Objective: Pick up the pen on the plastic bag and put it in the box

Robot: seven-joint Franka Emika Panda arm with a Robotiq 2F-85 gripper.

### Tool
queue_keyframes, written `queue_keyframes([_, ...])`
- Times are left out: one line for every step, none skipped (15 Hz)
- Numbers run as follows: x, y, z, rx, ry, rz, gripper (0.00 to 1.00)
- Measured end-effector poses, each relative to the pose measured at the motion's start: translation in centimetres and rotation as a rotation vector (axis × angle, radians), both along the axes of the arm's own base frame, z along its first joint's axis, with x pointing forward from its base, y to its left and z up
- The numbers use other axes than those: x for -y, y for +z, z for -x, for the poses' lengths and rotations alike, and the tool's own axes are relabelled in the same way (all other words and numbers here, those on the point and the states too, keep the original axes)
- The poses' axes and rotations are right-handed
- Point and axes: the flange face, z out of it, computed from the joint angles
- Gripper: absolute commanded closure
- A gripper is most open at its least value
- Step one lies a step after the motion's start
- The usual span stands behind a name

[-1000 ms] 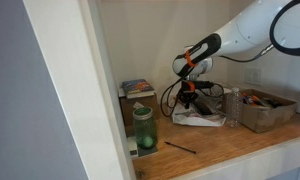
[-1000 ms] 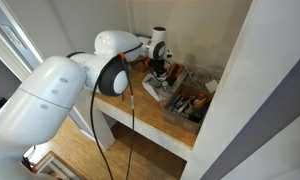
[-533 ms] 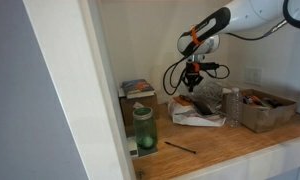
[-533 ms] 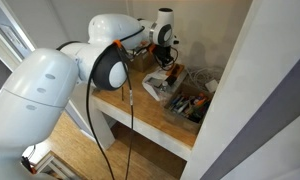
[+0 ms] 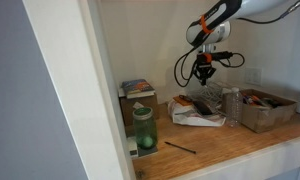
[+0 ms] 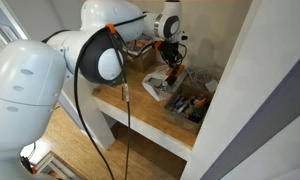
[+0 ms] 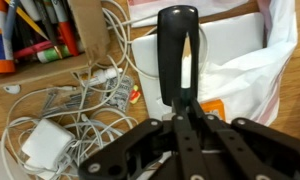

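Note:
My gripper (image 7: 183,112) is shut on a black pen (image 7: 177,50), which sticks out beyond the fingertips in the wrist view. In both exterior views the gripper (image 5: 204,72) (image 6: 171,55) hangs well above the white plastic bag (image 5: 197,113) (image 6: 157,86) on the wooden shelf. The bag (image 7: 252,60) lies directly below in the wrist view. The box (image 5: 265,110) (image 6: 190,104), holding several pens and markers, stands beside the bag. It also shows at the top left of the wrist view (image 7: 85,25).
A green-lidded jar (image 5: 143,128) and a loose black pen (image 5: 180,147) sit near the shelf's front. Books (image 5: 137,88) lie at the back. White cables and a charger (image 7: 45,148) lie between bag and box. A clear bottle (image 5: 231,105) stands by the box.
The gripper has risen from the plastic bag with the pen in it and shifted a little toward the box side.

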Motion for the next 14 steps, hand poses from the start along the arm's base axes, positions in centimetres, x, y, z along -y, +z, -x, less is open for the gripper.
queue_keyframes([0.4, 0.2, 0.3, -0.002, -0.007, 0.004, 0.91])
queue_keyframes([0.7, 0.3, 0.5, -0.005, -0.01, 0.006, 0.91])
queue_keyframes([0.7, 0.5, 0.7, -0.007, -0.012, 0.006, 0.91])
queue_keyframes([0.7, 0.5, 0.8, -0.008, -0.012, 0.005, 0.91])
queue_keyframes([0.7, 0.6, 0.8, -0.008, -0.012, 0.005, 0.91])
queue_keyframes([0.7, 0.6, 0.8, -0.009, -0.012, 0.005, 0.98])
queue_keyframes([0.7, 0.5, 0.9, -0.01, -0.012, 0.005, 0.98])
queue_keyframes([0.7, 0.5, 0.9, -0.011, -0.012, 0.005, 0.98])
queue_keyframes([0.8, 0.4, 0.9, -0.011, -0.013, 0.005, 0.98])
queue_keyframes([1.2, 0.5, 0.9, -0.011, -0.017, 0.007, 0.98])
queue_keyframes([1.8, 0.6, 1.0, -0.01, -0.024, 0.009, 0.98])
queue_keyframes([2.8, 0.8, 1.1, -0.008, -0.035, 0.012, 0.98])
queue_keyframes([4.1, 1.0, 1.3, -0.006, -0.046, 0.015, 0.98])
queue_keyframes([5.6, 1.1, 1.6, -0.004, -0.061, 0.019, 0.98])
